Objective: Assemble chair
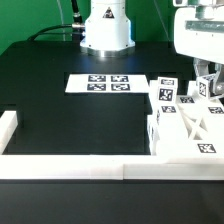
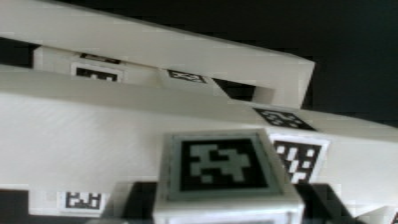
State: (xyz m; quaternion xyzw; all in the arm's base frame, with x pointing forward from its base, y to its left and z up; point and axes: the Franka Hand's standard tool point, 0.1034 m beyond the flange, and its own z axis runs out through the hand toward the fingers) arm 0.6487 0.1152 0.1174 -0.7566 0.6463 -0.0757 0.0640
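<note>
Hovering just above the chair (image 1: 185, 125) parts at the counter (image 1: 70, 115) corner beside the white rail (image 1: 60, 166), gripper (image 1: 206, 88) partly open, holding a small tagged white piece.

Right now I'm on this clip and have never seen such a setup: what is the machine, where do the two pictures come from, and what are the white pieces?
The machine is a robot arm; its white base stands at the far edge of the black table. Its gripper, a two-finger claw, hangs at the exterior view's right, above the chair parts: blocky white plastic pieces with black-and-white square tags. One picture comes from a camera off the arm. The other comes from a camera on the wrist and shows the chair parts close up. The flat sheet of tags is the marker board, fixed to the table. A white rail edges the table. The gripper holds a small tagged white piece.
</note>
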